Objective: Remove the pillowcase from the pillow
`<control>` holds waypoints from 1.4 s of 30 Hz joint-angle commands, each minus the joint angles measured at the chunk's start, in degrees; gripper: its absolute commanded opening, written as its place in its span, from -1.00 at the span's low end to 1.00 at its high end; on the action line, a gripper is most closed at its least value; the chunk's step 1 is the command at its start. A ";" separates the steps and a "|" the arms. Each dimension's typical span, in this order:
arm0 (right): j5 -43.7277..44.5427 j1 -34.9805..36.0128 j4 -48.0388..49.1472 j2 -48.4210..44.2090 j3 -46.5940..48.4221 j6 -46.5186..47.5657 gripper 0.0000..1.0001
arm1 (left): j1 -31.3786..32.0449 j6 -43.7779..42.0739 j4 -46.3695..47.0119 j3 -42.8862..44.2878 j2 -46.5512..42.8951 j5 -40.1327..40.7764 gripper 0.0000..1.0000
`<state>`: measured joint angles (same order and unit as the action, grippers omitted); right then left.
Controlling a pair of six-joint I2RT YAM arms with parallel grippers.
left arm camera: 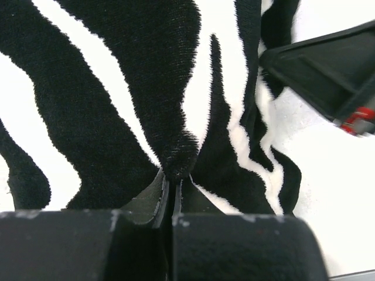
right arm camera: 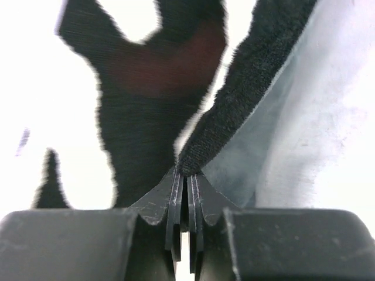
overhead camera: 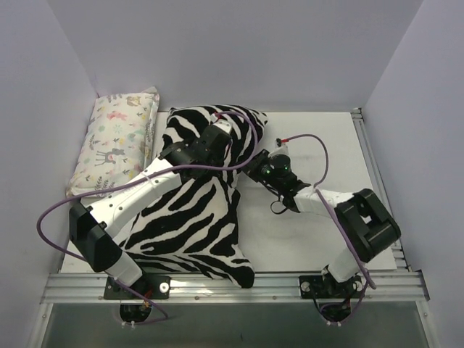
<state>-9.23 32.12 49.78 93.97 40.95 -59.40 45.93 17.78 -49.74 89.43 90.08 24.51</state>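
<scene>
The zebra-striped pillowcase lies stuffed across the left half of the table; the white pillow inside is hidden. My left gripper is over its far part, shut on a pinched fold of the striped fabric. My right gripper is at the pillowcase's right edge, shut on the fabric's dark edge. The right gripper's finger also shows in the left wrist view.
A smaller pastel animal-print pillow lies at the far left against the wall. The white table top lies to the right of the pillowcase. A metal rail runs along the near edge, another along the right side.
</scene>
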 commanded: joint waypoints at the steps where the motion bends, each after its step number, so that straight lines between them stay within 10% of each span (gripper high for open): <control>1: 5.79 0.84 -3.01 -9.14 -0.34 4.72 -1.00 | 0.74 -0.46 3.15 4.09 -4.39 -1.40 -1.00; 9: 16.26 6.19 -26.89 -35.75 3.15 18.16 -1.00 | -0.32 -1.35 3.24 9.00 -3.16 -0.78 -1.00; 17: 22.41 18.76 -40.19 -42.74 17.13 28.54 -1.00 | -0.67 0.15 4.82 12.17 -2.02 -6.14 -0.88; 28: 20.87 14.04 -49.52 -19.72 38.32 31.82 -1.00 | -9.90 -0.02 2.02 24.82 -1.75 -12.04 0.71; 36: 14.16 1.99 -51.43 0.84 45.34 26.88 -1.00 | -8.15 2.60 0.60 26.34 -6.93 -11.07 0.78; 42: 7.32 -6.97 -55.84 14.37 51.16 22.14 -1.00 | -0.94 6.99 7.01 4.65 -13.44 -5.35 0.78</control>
<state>2.98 28.99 -0.86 105.30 89.23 -33.82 43.09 21.19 -45.30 102.24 77.56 16.12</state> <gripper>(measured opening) 0.045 0.891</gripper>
